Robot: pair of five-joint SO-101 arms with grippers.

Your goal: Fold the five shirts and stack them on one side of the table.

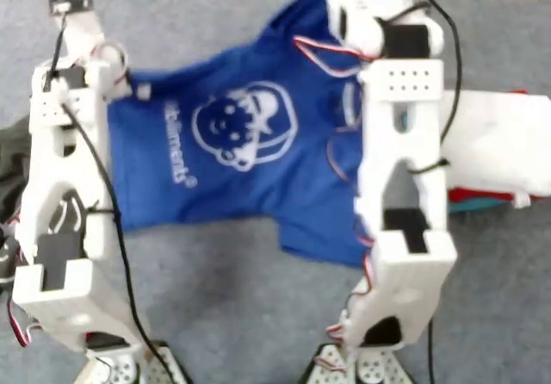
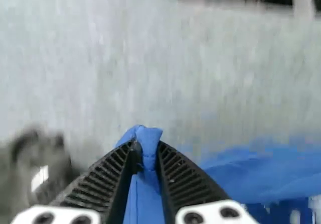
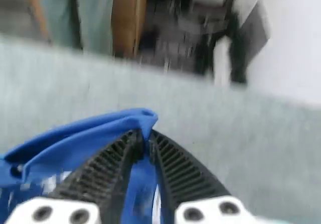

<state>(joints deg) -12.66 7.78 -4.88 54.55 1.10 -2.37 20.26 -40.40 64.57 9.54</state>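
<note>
A dark garment [image 1: 9, 156] is lying just left of the blue shirt [image 1: 232, 160], bunched against the edge of the high view. The blue shirt itself is lying spread across the middle of the grey table [image 1: 224, 315], print side up, with its fabric rippling rather than lying flat. At the shirt's left edge, the left gripper [image 2: 146, 147] is pinching a small fold of blue cloth, with its jaws closed down tight on it so that a tuft is poking out past the tips. At the shirt's far right corner, the right gripper [image 3: 144, 134] is clamping the blue hem in the same way, jaws nearly together with cloth between them. Right of the shirt, a white cloth [image 1: 499, 143] is sitting on a red cloth [image 1: 478, 197].
</note>
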